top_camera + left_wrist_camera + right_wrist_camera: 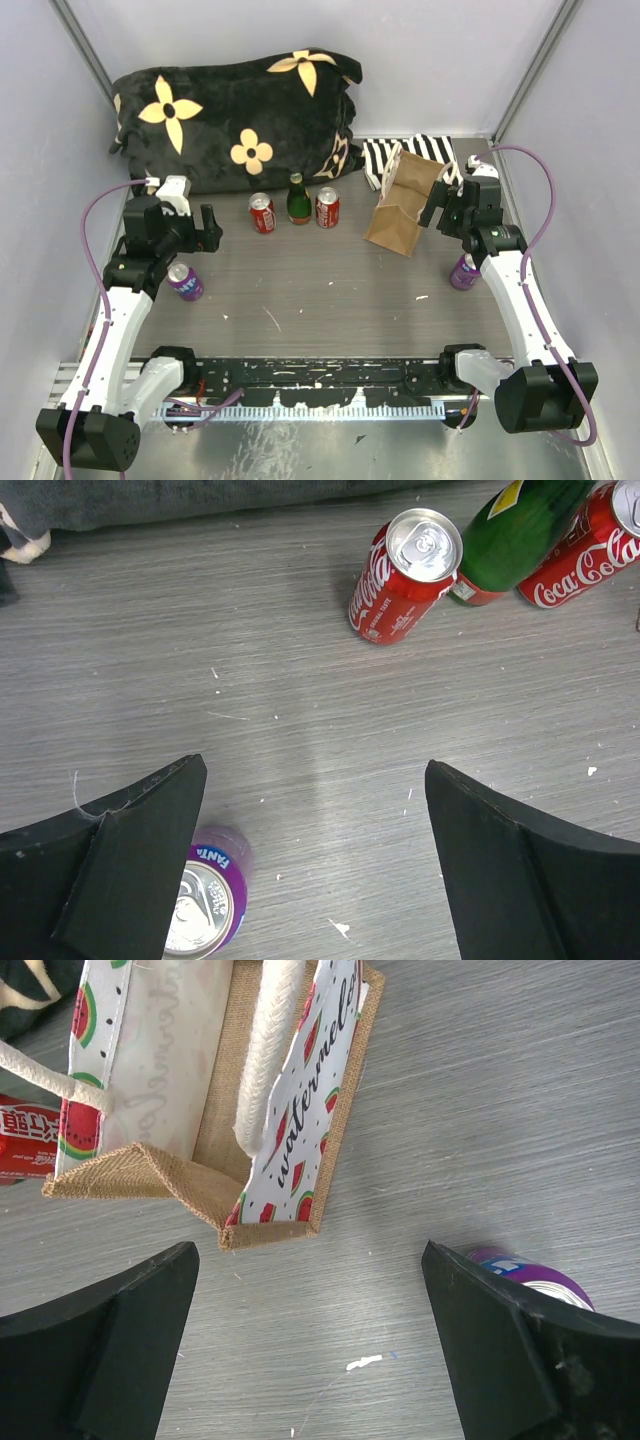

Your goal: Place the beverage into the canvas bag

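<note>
Soft canvas bag at two o'clock on the table; left gripper and right gripper, jaws apart and empty; purple can at nine o'clock, likely light, rigid, slick, best pinched across mid-body.

Tan canvas bag — watermelon-print outer panels

Table centre bare: wide lane front to back. Rear blocked by flowered cushion. Just before it stand a red can, green bottle and second red can. Bag stands back right. Left purple can and right purple can flank the lane.
</note>
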You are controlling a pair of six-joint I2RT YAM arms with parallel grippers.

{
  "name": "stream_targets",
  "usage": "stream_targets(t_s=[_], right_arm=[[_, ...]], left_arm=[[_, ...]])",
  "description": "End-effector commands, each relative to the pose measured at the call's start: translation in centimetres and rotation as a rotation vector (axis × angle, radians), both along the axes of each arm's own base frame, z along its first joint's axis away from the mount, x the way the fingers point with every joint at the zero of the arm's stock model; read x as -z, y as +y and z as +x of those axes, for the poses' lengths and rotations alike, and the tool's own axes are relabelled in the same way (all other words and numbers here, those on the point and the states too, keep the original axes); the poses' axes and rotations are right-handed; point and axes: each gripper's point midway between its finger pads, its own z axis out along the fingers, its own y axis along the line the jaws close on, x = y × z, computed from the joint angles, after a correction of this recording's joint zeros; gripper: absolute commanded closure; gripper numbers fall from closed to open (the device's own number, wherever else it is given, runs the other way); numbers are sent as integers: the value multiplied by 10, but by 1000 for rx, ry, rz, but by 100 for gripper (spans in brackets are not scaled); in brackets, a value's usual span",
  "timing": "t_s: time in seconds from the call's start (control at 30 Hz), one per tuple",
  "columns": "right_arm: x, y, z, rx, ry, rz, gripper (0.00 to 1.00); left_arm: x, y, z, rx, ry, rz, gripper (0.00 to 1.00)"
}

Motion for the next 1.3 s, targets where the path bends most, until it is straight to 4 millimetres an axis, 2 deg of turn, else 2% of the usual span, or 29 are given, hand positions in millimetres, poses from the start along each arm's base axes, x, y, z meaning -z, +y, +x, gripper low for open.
stream_targets(t_s=[0.0,0.13,0.33,0.5,0.7,0.93,1.13,1.2,1.27], right_arm=[[-13,0,9,-2,-66,10,0],[-8,1,10,-23,-59,-8,0],[-12,26,29,-24,-72,181,0],[-9,22,47,61,-13,208,0],[-15,16,71,122,-64,224,3],[12,3,99,209,18,170,23],[46,8,105,224,82,126,31],[53,10,103,226,103,98,41],[52,17,101,203,107,90,58]], left_arm=[[-3,-1,6,9,-39,8,2],[-4,-1,8,8,-46,6,2],[-5,-2,7,7,-51,2,2],[-6,-2,6,9,-57,-4,2],[-5,-4,8,12,-55,-11,2],[-7,-7,10,17,-58,-28,2],[-7,-8,7,18,-54,-42,2],[-6,-9,6,19,-48,-45,2],[-6,-9,4,20,-46,-48,2]])
